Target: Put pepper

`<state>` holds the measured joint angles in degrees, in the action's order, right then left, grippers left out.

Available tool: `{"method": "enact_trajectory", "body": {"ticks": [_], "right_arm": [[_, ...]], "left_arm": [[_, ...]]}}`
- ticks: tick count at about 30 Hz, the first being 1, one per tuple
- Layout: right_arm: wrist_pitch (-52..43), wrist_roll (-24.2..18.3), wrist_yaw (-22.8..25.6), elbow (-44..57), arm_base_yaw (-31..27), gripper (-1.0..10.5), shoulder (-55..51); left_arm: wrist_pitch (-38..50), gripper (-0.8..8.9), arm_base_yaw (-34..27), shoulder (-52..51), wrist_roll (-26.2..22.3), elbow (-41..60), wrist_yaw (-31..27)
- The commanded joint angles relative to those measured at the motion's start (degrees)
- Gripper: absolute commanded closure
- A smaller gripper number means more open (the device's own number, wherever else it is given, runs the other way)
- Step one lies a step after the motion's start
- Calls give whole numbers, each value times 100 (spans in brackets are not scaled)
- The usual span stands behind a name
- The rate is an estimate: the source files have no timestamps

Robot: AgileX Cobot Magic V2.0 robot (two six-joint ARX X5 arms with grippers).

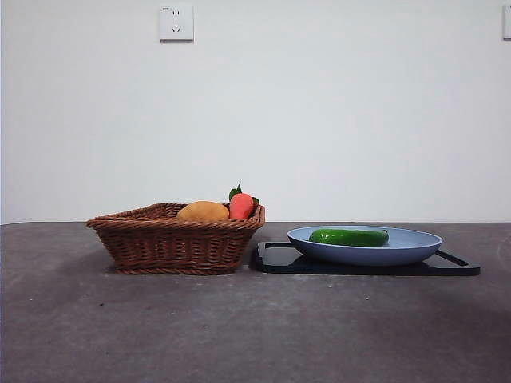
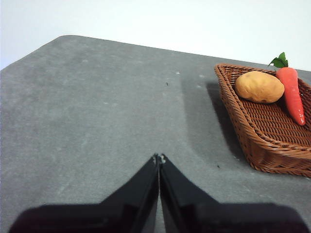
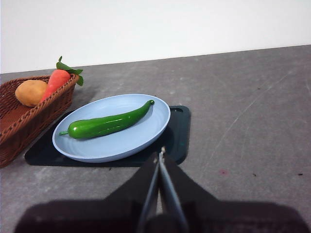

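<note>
The pepper (image 1: 349, 237) (image 3: 107, 123), long, glossy and dark green, lies on its side inside the blue plate (image 1: 415, 249) (image 3: 146, 133). That plate rests on a black tray (image 1: 459, 266) (image 3: 180, 133) right of the basket. My right gripper (image 3: 160, 154) is shut and hovers above the table just off the tray's edge, apart from the pepper. My left gripper (image 2: 159, 158) is shut too, over bare table beside the wicker basket (image 2: 262, 141). Neither arm shows in the front view.
The brown wicker basket (image 1: 172, 239) (image 3: 19, 121) holds a yellow-orange oval fruit (image 1: 203, 211) (image 2: 259, 86) and a red-orange carrot-like piece with green leaves (image 1: 241, 205) (image 2: 292, 92). Grey tabletop (image 1: 239, 327) spreads in front; a white wall with a socket (image 1: 176, 22) stands behind.
</note>
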<state>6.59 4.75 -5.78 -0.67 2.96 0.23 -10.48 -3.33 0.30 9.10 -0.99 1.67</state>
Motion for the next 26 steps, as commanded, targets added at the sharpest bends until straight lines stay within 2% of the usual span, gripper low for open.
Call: {"method": "enact_trajectory", "body": {"ticks": [1, 5, 26], "right_arm": [[57, 59, 17, 22, 0, 936, -26], [332, 85, 22, 20, 4, 936, -26], [219, 77, 20, 20, 9, 936, -24]], "left_arm": [[59, 805, -17, -20, 31, 61, -2], [59, 805, -17, -20, 31, 61, -2], [59, 805, -17, -20, 31, 61, -2]]}}
